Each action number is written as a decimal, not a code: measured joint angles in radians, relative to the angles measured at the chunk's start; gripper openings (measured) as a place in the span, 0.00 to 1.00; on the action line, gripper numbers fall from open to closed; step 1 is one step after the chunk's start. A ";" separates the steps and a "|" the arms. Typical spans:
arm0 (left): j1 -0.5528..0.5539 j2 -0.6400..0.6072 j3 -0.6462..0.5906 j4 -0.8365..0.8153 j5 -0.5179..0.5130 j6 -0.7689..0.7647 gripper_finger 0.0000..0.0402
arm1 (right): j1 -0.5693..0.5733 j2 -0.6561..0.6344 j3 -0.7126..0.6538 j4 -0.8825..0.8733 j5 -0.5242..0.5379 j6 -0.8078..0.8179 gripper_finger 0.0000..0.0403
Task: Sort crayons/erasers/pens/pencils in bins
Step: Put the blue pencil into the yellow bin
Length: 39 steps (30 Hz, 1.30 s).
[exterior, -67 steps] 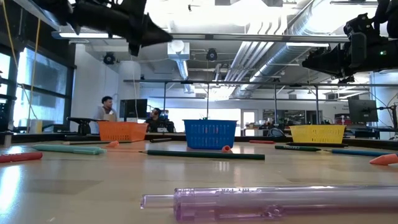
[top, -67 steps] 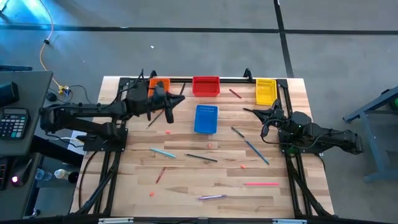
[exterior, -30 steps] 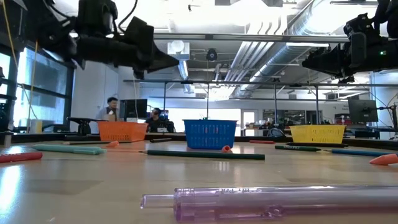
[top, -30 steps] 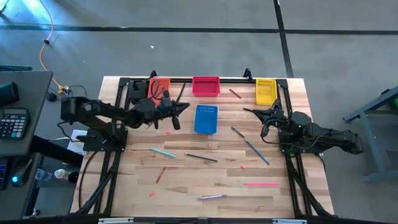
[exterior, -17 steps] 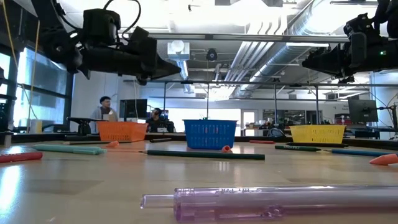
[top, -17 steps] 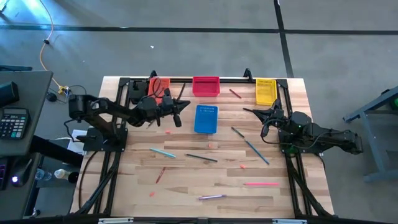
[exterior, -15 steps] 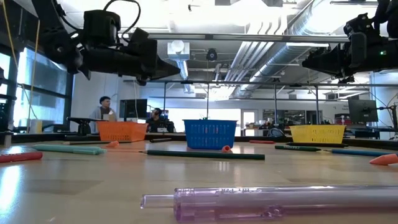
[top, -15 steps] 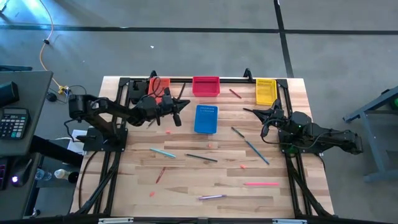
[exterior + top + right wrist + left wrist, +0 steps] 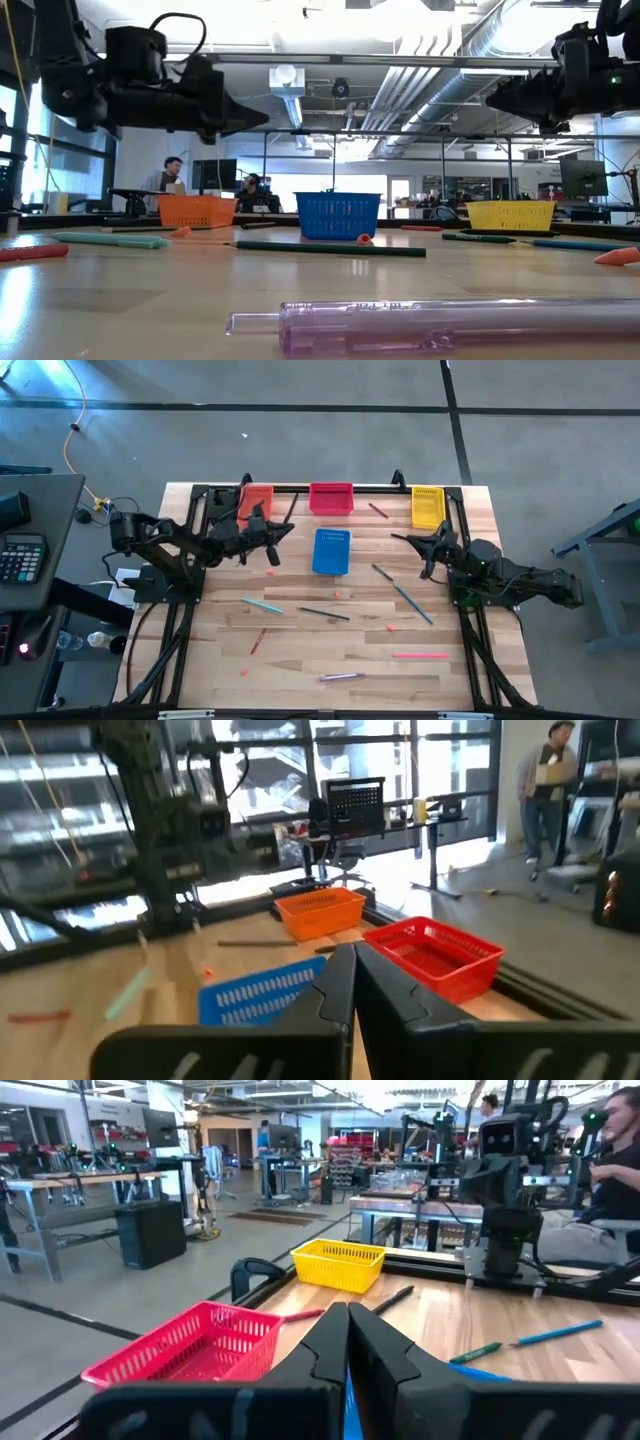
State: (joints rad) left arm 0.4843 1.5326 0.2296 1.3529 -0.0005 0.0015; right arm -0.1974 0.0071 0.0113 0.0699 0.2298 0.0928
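Hovering empty-handed: both end effectors were shut on nothing, with the sorting still ahead of you.

Your left end effector [image 9: 268,536] hung above the tabletop [image 9: 300,660] between the orange bin [image 9: 256,499] and the blue bin [image 9: 331,550], fingers pressed together. A small orange-red eraser [image 9: 271,570] lay on the wood just in front of it, toward the front edge. A teal pen [image 9: 262,604] lay farther the same way, its long axis roughly across the tabletop. Your right end effector [image 9: 424,543], likewise closed and empty, waited below the yellow bin [image 9: 427,506], nearer a dark pencil [image 9: 381,571] and blue pen [image 9: 412,604], both lying diagonally. The red bin [image 9: 331,498] sat at the back.
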 joint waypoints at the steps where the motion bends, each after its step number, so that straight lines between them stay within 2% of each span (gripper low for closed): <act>1: 0.000 0.000 -0.006 0.002 0.000 -0.006 0.00 | 0.000 0.000 0.000 0.005 0.000 0.023 0.00; 4: 0.000 0.000 -0.017 0.003 -0.001 -0.016 0.00 | -0.002 0.000 0.000 0.046 0.007 0.061 0.00; 9: 0.000 0.000 -0.020 0.004 -0.003 -0.017 0.00 | 0.013 0.014 0.000 0.129 0.009 0.014 0.00; 11: 0.000 0.000 -0.020 0.004 -0.003 -0.017 0.00 | 0.027 0.038 0.000 0.122 0.057 0.004 0.00; 15: 0.000 0.000 -0.020 0.004 -0.010 -0.016 0.00 | 0.051 0.125 0.001 0.113 0.142 0.049 0.00; 19: 0.000 0.000 -0.020 0.003 -0.011 -0.016 0.00 | 0.082 0.250 0.058 0.059 0.173 0.126 0.00; 23: 0.000 0.000 -0.020 0.003 -0.011 -0.014 0.00 | 0.130 0.406 0.175 -0.062 0.195 0.183 0.00; 27: 0.000 0.000 -0.020 -0.001 -0.011 -0.016 0.00 | 0.180 0.561 0.309 -0.261 0.210 0.283 0.00; 34: 0.000 0.000 -0.020 -0.016 -0.008 -0.013 0.00 | 0.276 0.788 0.505 -0.567 0.169 0.533 0.00; 39: 0.000 0.000 -0.020 -0.022 -0.007 -0.013 0.00 | 0.328 0.906 0.593 -0.760 0.118 0.781 0.02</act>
State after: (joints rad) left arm 0.4843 1.5326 0.2100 1.3311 -0.0078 -0.0116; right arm 0.1303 0.9131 0.6041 -0.6899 0.3482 0.8736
